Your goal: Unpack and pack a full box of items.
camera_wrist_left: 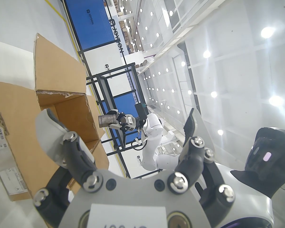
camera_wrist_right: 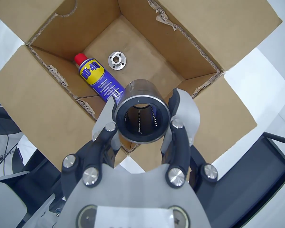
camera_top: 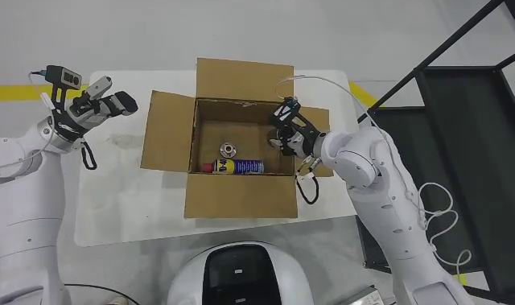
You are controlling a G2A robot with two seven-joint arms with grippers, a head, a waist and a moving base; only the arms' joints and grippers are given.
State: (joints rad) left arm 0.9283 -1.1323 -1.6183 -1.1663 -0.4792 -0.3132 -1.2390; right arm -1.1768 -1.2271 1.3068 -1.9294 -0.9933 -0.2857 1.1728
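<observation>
Right gripper (camera_wrist_right: 143,99) is clamped on the hollow steel cylinder bearing (camera_wrist_right: 142,91) over the brown cardboard box (camera_wrist_right: 49,110). Blue-yellow spray can (camera_wrist_right: 97,77) and round metal flange (camera_wrist_right: 117,60) lie inside. Left gripper (camera_wrist_left: 118,119) is spread wide beside it.

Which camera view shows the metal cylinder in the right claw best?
The right wrist view: the metal cylinder is close, gripped in the right claw, its open end and inner ball rows plain. The left wrist view shows it small and far off, from the side. In the top view the claw mostly covers it.
</observation>
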